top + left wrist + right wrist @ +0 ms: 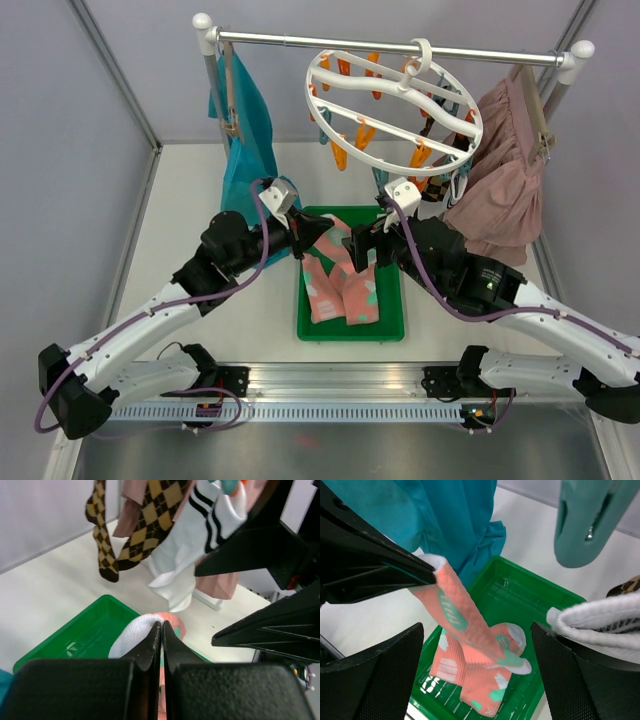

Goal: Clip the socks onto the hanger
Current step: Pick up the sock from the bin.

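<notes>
The left gripper [161, 630] has its jaws pressed together on the white cuff of a pink sock [461, 616] with mint and white patches. It holds that end up above the green tray [390, 322]. The sock slopes down from the grip, and its white toe hangs in the air above a second pink sock [479, 692] that lies flat in the tray. The tray sits on the white table [190, 190], between the two arms and near the middle.

The right gripper [358, 250] hovers just to the right of the left one, over the far end of the tray. Its jaws stand wide apart with nothing between them, and it faces the raised sock.

The round white hanger [395, 100] hangs by its hook from a metal rail [300, 40] at the far side, above and beyond the tray. Orange and teal clips dangle under its ring. Brown argyle socks [147, 522] and a white sock with black stripes [192, 550] already hang from it, and a teal clip [587, 522] shows close above the right gripper.

On the same rail, a teal garment [245, 130] hangs at the left and a dusty-pink skirt [505, 175] at the right.
</notes>
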`<state>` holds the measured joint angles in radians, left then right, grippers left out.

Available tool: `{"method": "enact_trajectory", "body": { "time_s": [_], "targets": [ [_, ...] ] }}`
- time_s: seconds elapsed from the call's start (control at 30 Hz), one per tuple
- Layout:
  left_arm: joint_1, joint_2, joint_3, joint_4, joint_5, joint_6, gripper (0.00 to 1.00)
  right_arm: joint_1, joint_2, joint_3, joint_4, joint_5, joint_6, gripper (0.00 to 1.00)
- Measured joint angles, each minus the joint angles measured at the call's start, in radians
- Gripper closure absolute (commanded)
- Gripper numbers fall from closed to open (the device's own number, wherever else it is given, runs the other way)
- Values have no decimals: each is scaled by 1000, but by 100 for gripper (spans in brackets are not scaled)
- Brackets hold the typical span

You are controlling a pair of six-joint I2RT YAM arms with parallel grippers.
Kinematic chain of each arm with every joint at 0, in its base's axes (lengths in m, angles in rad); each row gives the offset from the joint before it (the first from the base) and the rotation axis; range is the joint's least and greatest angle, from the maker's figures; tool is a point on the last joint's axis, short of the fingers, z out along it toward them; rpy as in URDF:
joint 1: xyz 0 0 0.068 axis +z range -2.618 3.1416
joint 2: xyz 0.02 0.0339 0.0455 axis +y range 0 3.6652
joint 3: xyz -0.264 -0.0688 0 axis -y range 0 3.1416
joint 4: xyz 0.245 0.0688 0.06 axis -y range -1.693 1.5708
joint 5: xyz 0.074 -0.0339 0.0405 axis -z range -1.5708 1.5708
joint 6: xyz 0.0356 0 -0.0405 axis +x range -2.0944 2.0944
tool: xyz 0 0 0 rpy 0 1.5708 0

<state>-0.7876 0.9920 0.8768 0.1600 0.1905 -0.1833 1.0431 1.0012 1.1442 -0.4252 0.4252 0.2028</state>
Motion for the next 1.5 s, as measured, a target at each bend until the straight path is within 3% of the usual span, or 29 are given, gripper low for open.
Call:
{"method": "enact_trajectory", "body": {
  "time_s": [0.23, 0.43, 0.53, 0.63, 0.67, 0.77, 0.8, 0.83, 0.93, 1.03, 1.27, 1.5],
  "targets": [
    [0, -6, 0, 1, 85, 6, 98, -1, 16, 22, 7, -57, -26, 6],
    [0, -23, 0, 19, 148, 6, 98, -2, 44, 37, 14, -89, -38, 17],
    [0, -31, 0, 32, 167, 5, 98, -2, 56, 37, 16, -100, -44, 29],
    [0, -32, 0, 38, 185, 5, 98, -2, 60, 37, 21, -107, -47, 48],
    [0, -32, 0, 38, 189, 5, 98, -2, 60, 37, 23, -107, -48, 62],
    [0, -32, 0, 40, 196, 5, 98, -2, 58, 37, 33, -115, -40, 86],
    [0, -32, 0, 44, 195, 4, 94, -2, 58, 37, 35, -116, -39, 91],
    [0, -32, 0, 47, 190, 2, 84, -2, 58, 37, 39, -117, -32, 97],
    [0, -35, 0, 55, 162, -9, 64, -3, 51, 37, 39, -109, -16, 100],
    [0, -55, -5, 64, 106, -13, 55, -5, 29, 30, 37, -103, -7, 100],
    [0, -107, -61, 143, 3, -10, 53, -5, -50, 23, 26, -105, 19, 99],
    [0, -77, -71, 203, 35, 0, 52, -5, -66, 23, 16, -117, 37, 100]
  ]
}}
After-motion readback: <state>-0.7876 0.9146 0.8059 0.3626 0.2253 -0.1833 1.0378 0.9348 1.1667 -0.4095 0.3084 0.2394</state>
